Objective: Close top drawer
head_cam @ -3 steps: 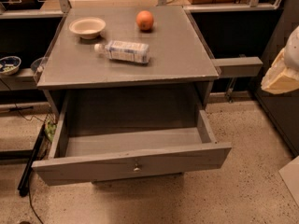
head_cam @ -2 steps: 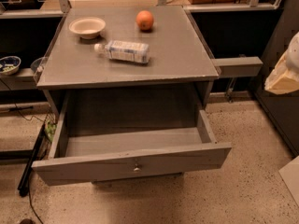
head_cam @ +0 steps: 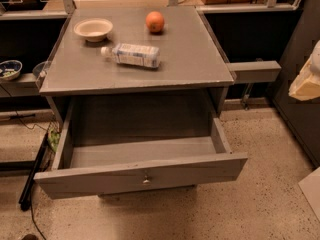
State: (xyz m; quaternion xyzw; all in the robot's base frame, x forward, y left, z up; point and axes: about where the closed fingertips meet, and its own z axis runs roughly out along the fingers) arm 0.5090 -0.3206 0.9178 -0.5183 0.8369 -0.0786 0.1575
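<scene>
The top drawer (head_cam: 140, 176) of the grey cabinet is pulled far out toward me, and its inside looks empty. Its wide grey front panel has one small metal knob (head_cam: 146, 179) at the centre. My gripper (head_cam: 305, 81) shows as a pale cream shape at the right edge of the camera view. It is at about cabinet-top height, well to the right of the drawer and apart from it.
On the cabinet top (head_cam: 190, 59) stand a cream bowl (head_cam: 93, 29) and an orange (head_cam: 155, 21), and a plastic bottle (head_cam: 132, 55) lies on its side. A grey side shelf (head_cam: 252, 71) sticks out to the right. Cables (head_cam: 30, 184) lie on the floor at the left.
My gripper has drifted slightly to the right at the frame edge. The drawer and the things on top have not moved.
</scene>
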